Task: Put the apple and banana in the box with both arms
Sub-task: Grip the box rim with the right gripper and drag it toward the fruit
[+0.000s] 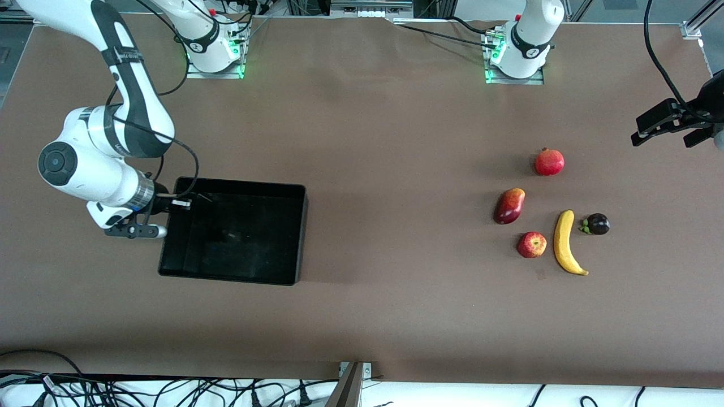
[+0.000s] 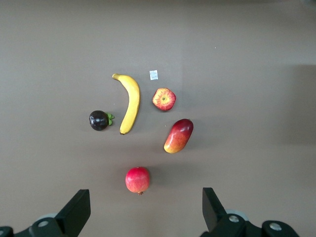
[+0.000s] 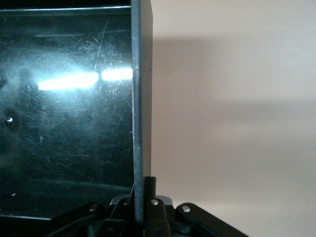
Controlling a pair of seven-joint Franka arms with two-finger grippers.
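right hand (image 3: 140, 197) grips the box (image 1: 300, 226) wall; left hand (image 2: 143, 212) hangs open over the tabletop (image 1: 396, 141) near the apple (image 1: 531, 245) and banana (image 1: 565, 243).

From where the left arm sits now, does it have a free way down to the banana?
Probably yes. The left gripper hangs open above the fruit cluster, and the banana lies in the open, apart from the apple and the small dark fruit beside it. Those two neighbours leave limited room for the fingers.
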